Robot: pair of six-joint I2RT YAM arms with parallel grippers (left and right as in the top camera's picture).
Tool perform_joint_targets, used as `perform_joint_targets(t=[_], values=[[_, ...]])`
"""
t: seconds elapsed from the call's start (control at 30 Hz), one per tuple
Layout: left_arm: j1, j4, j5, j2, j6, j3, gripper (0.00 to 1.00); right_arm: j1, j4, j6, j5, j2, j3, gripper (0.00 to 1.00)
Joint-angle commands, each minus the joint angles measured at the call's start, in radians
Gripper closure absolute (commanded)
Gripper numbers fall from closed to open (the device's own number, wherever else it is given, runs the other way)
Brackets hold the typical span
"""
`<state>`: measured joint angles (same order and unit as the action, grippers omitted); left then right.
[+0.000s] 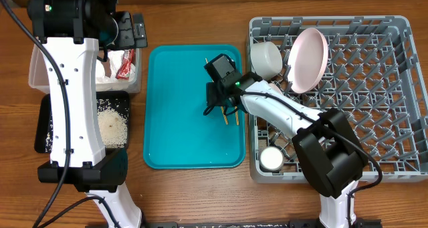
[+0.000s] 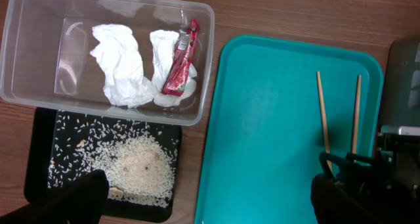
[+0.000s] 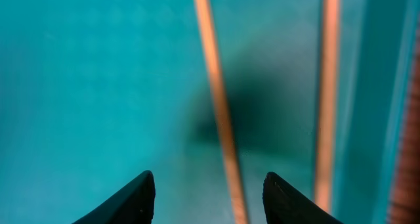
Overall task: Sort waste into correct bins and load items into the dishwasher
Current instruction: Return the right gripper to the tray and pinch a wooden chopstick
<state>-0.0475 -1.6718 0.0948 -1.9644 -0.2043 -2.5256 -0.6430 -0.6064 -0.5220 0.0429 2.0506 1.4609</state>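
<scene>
Two wooden chopsticks lie side by side on the teal tray, near its right edge. My right gripper hangs open just above them; in the right wrist view its fingers straddle the left chopstick, and the other one lies outside the right finger. My left gripper is open and empty, high above the clear tub; its fingers show wide apart at the frame's bottom. The tub holds white napkins and the red wrapper. Rice lies in the black tray.
The grey dish rack at the right holds a pink plate standing on edge, a white bowl and a small white cup. The left arm's white link covers part of the tub and black tray in the overhead view.
</scene>
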Motion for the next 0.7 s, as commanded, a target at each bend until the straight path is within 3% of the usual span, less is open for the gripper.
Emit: perform_joint_targets(t=[0.0,0.3,0.67], values=[[0.002,0.003,0.010,0.021,-0.010,-0.021,0.00,0.002,-0.082,0.030,0.038,0.005,0.095,0.45],[0.002,0.003,0.010,0.021,-0.010,-0.021,0.00,0.007,-0.328,0.178,0.099,0.013,0.383,0.48],[0.002,0.003,0.010,0.021,-0.010,-0.021,0.00,0.029,-0.414,0.206,-0.036,0.175,0.387,0.55]])
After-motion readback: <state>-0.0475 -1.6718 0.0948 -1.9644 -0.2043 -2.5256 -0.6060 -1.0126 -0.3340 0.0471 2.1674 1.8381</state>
